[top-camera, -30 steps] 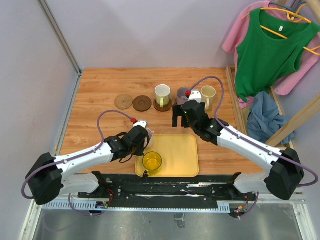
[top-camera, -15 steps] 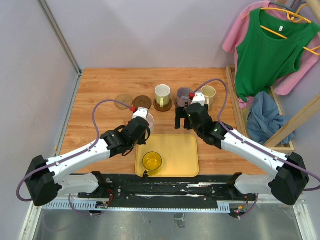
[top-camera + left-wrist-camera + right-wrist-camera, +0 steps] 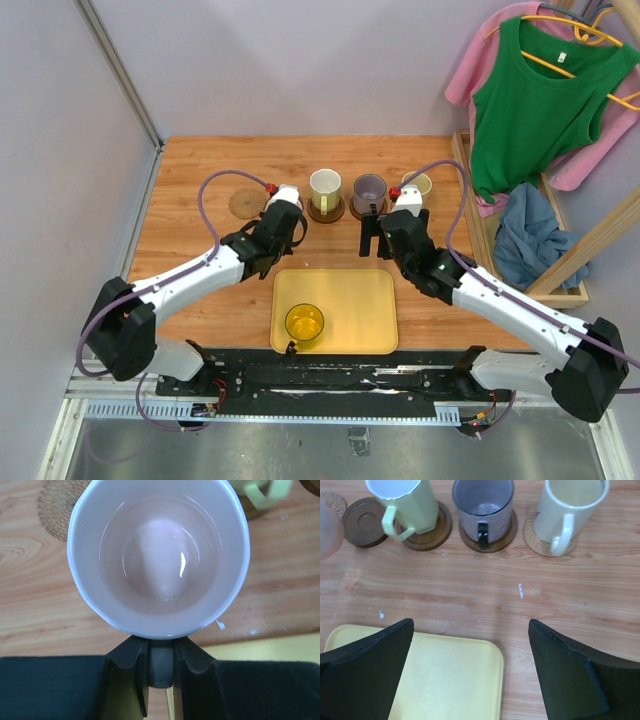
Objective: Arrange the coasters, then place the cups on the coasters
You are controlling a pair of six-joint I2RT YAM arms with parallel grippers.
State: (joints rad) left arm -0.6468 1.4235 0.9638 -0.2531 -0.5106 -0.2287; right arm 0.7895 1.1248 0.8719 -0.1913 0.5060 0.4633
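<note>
Left tool (image 3: 161, 652): narrowed, and the handle of the pink cup (image 3: 159, 555) is being gripped between its fingers (image 3: 131, 662). The cup is being held upright, mouth up, at the left end of the row at the back of the desk (image 3: 200, 160). It is near the tan woven coaster (image 3: 60, 505) and the bare dark brown coaster (image 3: 365, 522). It is touching neither.

Right tool (image 3: 470, 625): being held wide apart, nothing between its fingers (image 3: 367, 670), above the far edge of the yellow tray (image 3: 350, 300) and facing the row.

Three cups are standing on coasters, side by side:
- the pale green cup (image 3: 405, 502) on a brown coaster (image 3: 432, 532);
- the purple-grey cup (image 3: 483, 502) on another brown coaster (image 3: 487, 542);
- the cream cup (image 3: 567, 505) on a woven coaster (image 3: 537, 540).

The yellow cup (image 3: 304, 322) is being kept upright in the tray's near left corner, well apart from the row.
</note>
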